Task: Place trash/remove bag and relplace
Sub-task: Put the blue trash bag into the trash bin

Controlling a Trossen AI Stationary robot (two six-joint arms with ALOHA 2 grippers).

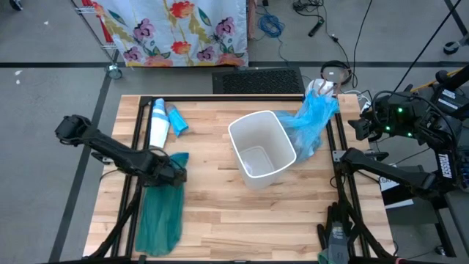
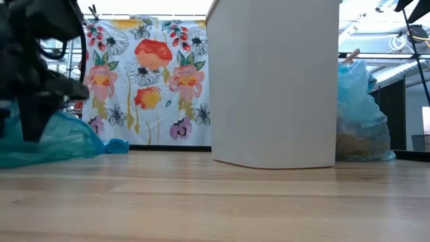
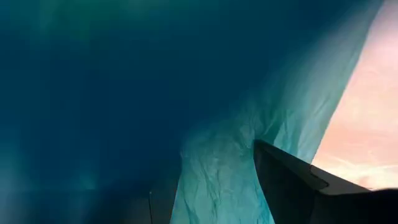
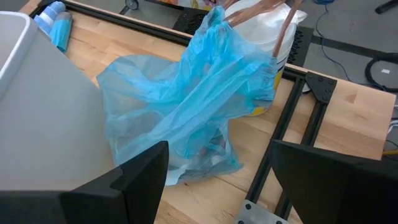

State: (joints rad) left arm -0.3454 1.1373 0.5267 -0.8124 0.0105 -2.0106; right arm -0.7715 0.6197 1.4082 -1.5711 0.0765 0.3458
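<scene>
A white bin point(image 1: 260, 150) stands in the middle of the table with no liner showing in it. The pale blue bag point(image 1: 311, 121) sits on the table to its right, bunched at the top, with trash point(image 2: 356, 144) showing through its wall. A darker teal-green bag point(image 1: 161, 213) lies flat near the table's left front. My left gripper point(image 1: 174, 172) points down, open, at that bag's far end. My right gripper point(image 4: 217, 180) hangs raised at the table's right side, open and holding nothing, with the blue bag point(image 4: 186, 99) beyond it. My left gripper comes at the teal-green bag's far end point(image 3: 217, 162) from above, pointing down, its fingers point(image 3: 292, 180) spread over the crinkled plastic. Whether they touch the plastic I cannot tell. The bag lies on the table.
A white roll point(image 1: 158, 123) and a blue packet point(image 1: 178, 119) lie at the far left. Black frame rails point(image 1: 242, 97) run along the table's far, left and right sides. A white container point(image 4: 267, 37) stands behind the blue bag. Bare wood lies in front of the bin.
</scene>
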